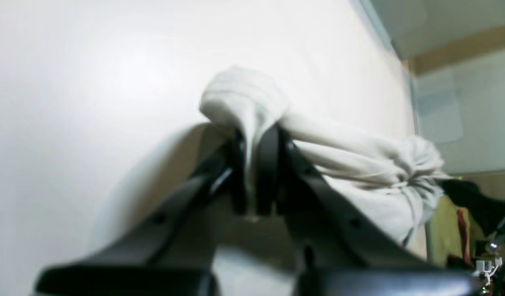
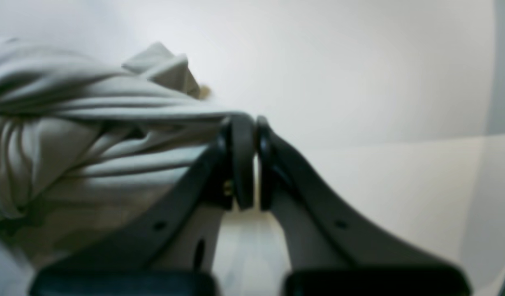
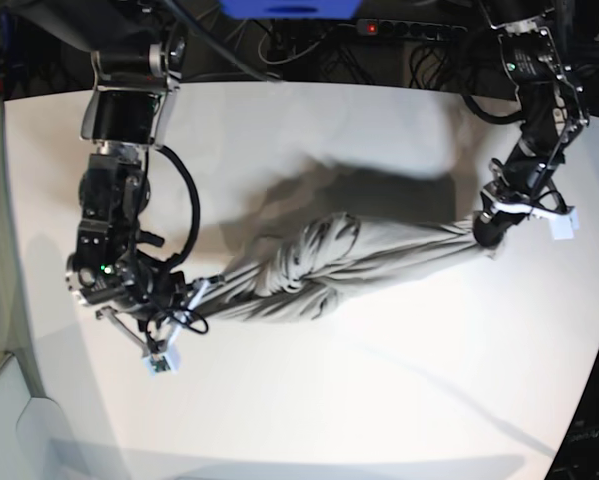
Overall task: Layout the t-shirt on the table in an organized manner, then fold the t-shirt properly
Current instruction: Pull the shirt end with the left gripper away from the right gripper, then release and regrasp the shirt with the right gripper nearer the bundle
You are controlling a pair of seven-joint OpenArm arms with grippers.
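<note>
Across the middle of the base view, wrinkled grey-beige cotton t-shirt (image 3: 329,262) stretched above smooth white table (image 3: 379,400), clamped by black left gripper (image 3: 482,228) and right gripper (image 3: 201,291) at opposite ends.

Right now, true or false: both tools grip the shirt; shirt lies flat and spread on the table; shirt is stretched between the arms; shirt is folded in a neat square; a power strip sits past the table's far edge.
1. Both tools grip the shirt: true; left tool and right tool each pinch cloth.
2. Flat and spread on the table: false; it is bunched and twisted.
3. Stretched between the arms: true.
4. Neat square: false; not folded yet.
5. Power strip past the far edge: true.
</note>
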